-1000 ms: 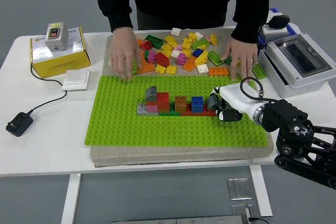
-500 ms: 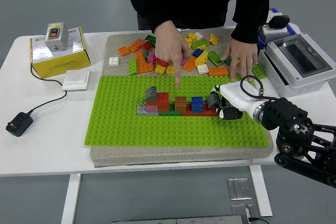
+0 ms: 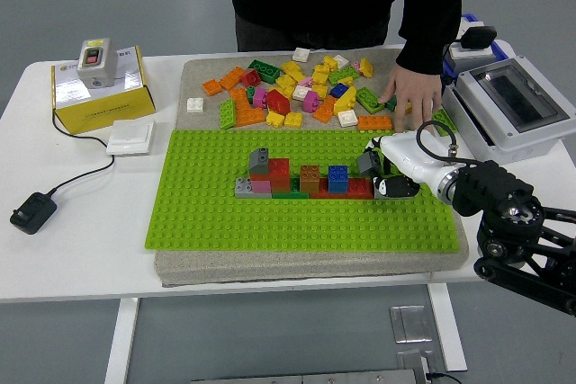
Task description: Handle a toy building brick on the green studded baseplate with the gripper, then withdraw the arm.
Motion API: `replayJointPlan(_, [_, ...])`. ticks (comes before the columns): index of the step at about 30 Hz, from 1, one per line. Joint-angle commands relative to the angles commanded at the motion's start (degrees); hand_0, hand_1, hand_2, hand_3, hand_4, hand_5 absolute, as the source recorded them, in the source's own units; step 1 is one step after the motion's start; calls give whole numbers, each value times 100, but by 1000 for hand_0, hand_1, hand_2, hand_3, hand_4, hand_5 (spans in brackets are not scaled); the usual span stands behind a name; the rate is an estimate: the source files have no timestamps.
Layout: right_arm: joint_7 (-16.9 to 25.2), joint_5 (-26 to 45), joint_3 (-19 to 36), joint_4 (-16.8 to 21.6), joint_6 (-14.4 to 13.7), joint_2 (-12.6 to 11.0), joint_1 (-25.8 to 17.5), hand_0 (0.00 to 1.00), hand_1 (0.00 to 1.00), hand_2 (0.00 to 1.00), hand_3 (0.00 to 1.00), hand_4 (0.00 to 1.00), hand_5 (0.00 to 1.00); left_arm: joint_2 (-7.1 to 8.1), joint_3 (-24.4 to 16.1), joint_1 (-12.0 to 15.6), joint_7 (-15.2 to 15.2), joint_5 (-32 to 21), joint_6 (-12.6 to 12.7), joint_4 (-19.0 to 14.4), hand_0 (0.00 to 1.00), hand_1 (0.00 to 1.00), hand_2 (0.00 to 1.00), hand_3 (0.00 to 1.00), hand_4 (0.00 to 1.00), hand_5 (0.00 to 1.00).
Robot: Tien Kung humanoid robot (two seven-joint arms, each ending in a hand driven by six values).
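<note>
While the right hand (image 3: 385, 173) grips it, a small dark grey brick (image 3: 366, 162) sits tilted above the baseplate (image 3: 207, 213). It's pinched at the hand's left tip, just right of the red brick row (image 3: 346, 190).

White table (image 3: 90, 240): beige mat (image 3: 306, 267), yellow box (image 3: 97, 92), white switch plate (image 3: 130, 138). Black adapter (image 3: 32, 211). Grey enclosure (image 3: 515, 110).

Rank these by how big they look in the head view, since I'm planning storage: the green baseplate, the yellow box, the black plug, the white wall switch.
1. green baseplate
2. yellow box
3. white wall switch
4. black plug, slightly smaller than the switch, though close.
</note>
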Motion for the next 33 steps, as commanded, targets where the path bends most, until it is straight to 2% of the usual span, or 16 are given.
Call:
replayJointPlan(15, [-42,-36,-14,129,-15,319,190,79,134,443,583,455,334,22,-24,-4,6,36,-9,0,710,674,635,662,267,632])
replayJointPlan(24, [-47,-39,-145,76,-29,615,338,78,133,443,585,456,335,29,-38,-22,11,51,-10,0,709,674,634,662,268,632])
replayJointPlan(33, [-41,-8,-266,0,-39,776,414,78,134,444,585,457,336,40,-44,-26,8,69,-11,0,709,674,634,662,269,631])
